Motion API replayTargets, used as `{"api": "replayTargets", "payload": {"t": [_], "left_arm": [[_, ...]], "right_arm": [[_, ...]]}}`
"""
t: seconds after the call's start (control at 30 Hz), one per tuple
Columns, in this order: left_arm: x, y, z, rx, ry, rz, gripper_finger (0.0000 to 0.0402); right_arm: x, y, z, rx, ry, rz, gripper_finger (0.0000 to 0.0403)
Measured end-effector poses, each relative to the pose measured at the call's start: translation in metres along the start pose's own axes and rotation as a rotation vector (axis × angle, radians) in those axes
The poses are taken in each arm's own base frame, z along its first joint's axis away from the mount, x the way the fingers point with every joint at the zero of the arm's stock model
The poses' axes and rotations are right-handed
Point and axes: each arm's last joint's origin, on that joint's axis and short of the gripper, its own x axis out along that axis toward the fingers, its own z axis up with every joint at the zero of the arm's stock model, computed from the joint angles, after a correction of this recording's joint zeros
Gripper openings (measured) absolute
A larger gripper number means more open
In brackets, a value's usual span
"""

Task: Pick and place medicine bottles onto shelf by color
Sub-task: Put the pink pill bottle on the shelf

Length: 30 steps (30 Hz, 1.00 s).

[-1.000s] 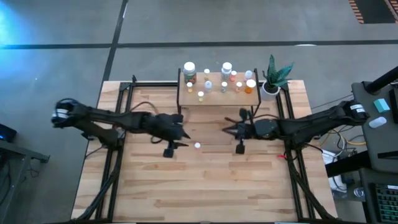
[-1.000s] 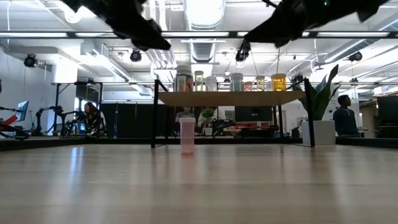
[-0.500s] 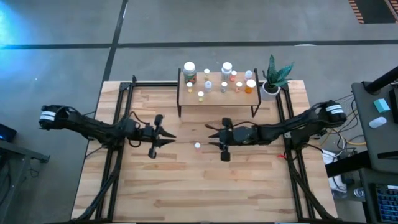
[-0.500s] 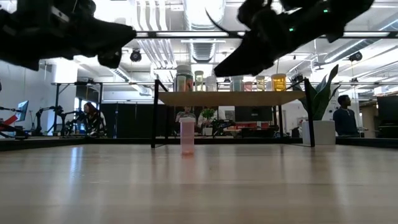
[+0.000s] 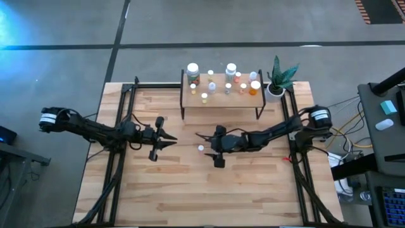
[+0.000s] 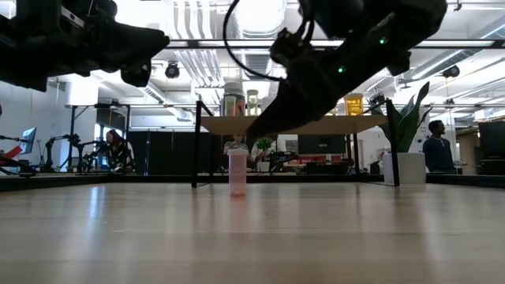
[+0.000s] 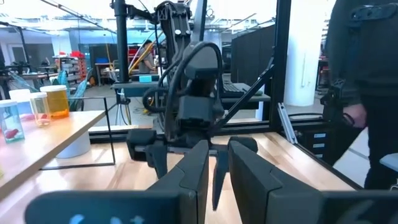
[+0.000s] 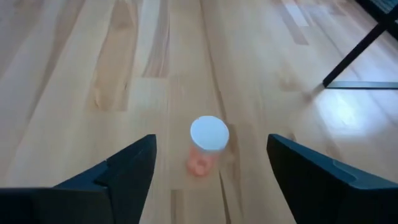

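A small pinkish medicine bottle (image 8: 208,143) with a white cap stands upright on its base on the tabletop (image 5: 209,183), near the middle; it also shows in the high view (image 5: 200,148) and the low view (image 6: 237,172). My right gripper (image 5: 203,142) hangs open just over it, one finger on each side, touching nothing. My left gripper (image 5: 172,140) hovers to the bottle's left, shut and empty. The shelf (image 5: 221,96) at the far side carries several white-capped bottles.
A potted green plant (image 5: 277,79) stands right of the shelf. The shelf's thin black legs (image 6: 195,150) reach down to the table behind the bottle. Black frame rails (image 5: 120,158) run along the table's left and right sides. People show in the room beyond (image 6: 432,146).
My right gripper has moved toward the table's left edge and down, coming over the pinkish bottle, and has opened wide. My left gripper has drawn back toward the table's left edge, away from the bottle. The bottle has stayed in place.
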Motion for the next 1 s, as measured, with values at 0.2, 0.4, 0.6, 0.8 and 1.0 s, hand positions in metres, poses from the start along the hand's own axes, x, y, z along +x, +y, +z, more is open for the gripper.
{"api": "replayTargets", "payload": {"t": [0.2,0.4,0.6,0.8,1.0], "left_arm": [[0.0,0.0,-0.001,0.0,0.005,0.0,0.0044],[0.0,0.0,-0.001,0.0,0.005,0.001,0.0044],[0.0,0.0,-0.001,0.0,0.007,0.001,0.0044],[0.0,0.0,-0.001,0.0,0.007,0.0,0.0044],[0.0,0.0,-0.001,0.0,0.007,0.001,0.0044]], "right_arm": [[0.02,0.001,-0.002,-0.001,0.025,-0.004,0.0281],[0.036,-0.002,-0.007,0.007,0.054,-0.018,0.0243],[0.04,-0.001,-0.007,0.01,0.055,0.004,0.0194],[0.04,-0.001,-0.007,0.003,0.056,0.03,0.0137],[0.04,-0.001,-0.007,-0.006,0.055,0.03,0.0099]]}}
